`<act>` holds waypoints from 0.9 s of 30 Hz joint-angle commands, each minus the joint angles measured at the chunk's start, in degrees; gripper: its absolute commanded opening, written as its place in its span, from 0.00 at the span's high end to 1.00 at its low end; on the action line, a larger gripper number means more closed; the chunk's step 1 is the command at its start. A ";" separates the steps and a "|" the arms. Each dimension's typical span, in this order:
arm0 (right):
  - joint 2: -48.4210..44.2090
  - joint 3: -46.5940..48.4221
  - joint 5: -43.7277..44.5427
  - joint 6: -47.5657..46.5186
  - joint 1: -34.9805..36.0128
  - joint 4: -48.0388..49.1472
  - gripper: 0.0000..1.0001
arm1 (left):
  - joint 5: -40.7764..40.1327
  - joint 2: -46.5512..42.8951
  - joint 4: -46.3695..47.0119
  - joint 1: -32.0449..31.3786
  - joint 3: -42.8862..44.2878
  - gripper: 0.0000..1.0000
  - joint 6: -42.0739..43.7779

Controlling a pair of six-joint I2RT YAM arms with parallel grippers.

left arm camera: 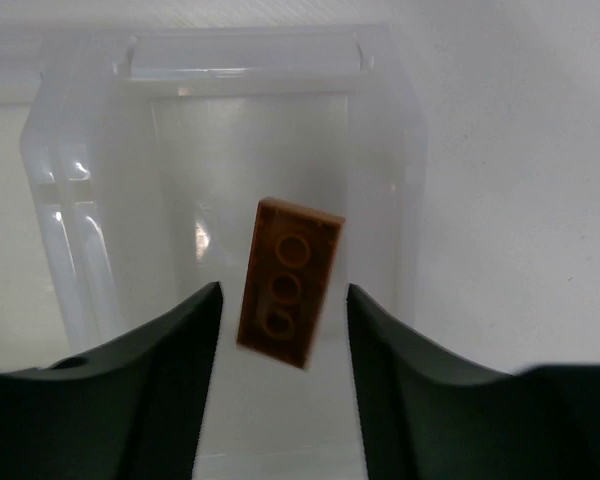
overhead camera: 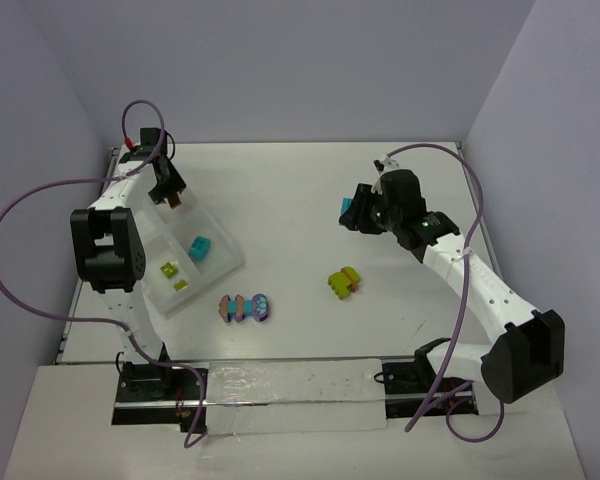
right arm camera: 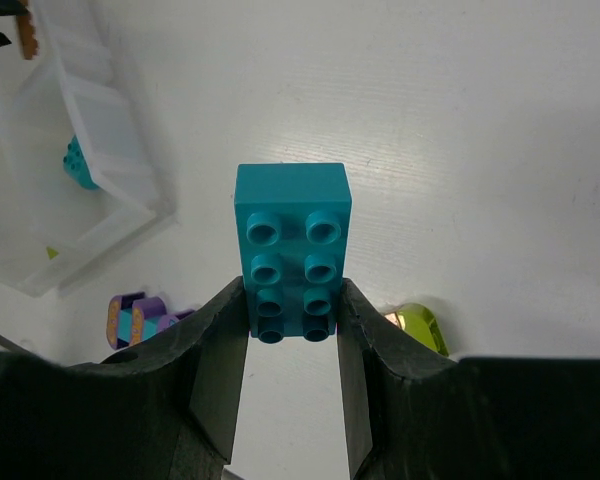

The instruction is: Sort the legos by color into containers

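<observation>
My left gripper (overhead camera: 173, 200) hangs open over the far compartment of the white tray (overhead camera: 220, 268). An orange-brown lego (left arm camera: 288, 283) sits loose between its jaws, with a gap on each side, above the compartment floor (left arm camera: 210, 170). My right gripper (right arm camera: 291, 288) is shut on a turquoise lego (right arm camera: 291, 230), held above the table at the right (overhead camera: 350, 207). In the tray lie a turquoise lego (overhead camera: 197, 248) and two lime pieces (overhead camera: 166, 268). A purple, turquoise and orange cluster (overhead camera: 245, 307) and a lime and orange cluster (overhead camera: 344, 281) rest on the table.
The tray stands at the table's left side, close to the left wall. Purple cables loop from both arms. In the right wrist view the tray (right arm camera: 110, 150) lies upper left, with the purple cluster (right arm camera: 135, 318) and the lime cluster (right arm camera: 420, 328) below.
</observation>
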 commanded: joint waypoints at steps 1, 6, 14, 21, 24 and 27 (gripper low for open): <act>-1.08 2.45 -0.95 0.00 0.33 0.47 1.00 | -0.42 -1.20 0.33 0.36 1.22 0.25 -0.20; -1.61 2.42 -2.15 0.80 1.73 1.42 1.00 | -0.21 -3.87 -0.09 0.30 0.56 0.13 0.36; 2.28 5.61 -2.86 1.91 12.52 4.60 1.00 | 1.43 -15.87 -2.60 0.36 -1.59 0.13 0.97; 13.65 13.42 -4.10 0.46 22.09 6.98 1.00 | 4.10 -25.63 -6.40 0.36 -5.64 0.13 0.13; 18.95 19.22 -4.73 -0.55 25.06 7.00 1.00 | 5.55 -30.17 -7.10 0.32 -7.76 0.12 -0.52; 23.31 22.55 -5.71 -0.36 26.18 7.79 1.00 | 5.19 -32.48 -8.24 0.27 -8.92 0.12 -0.52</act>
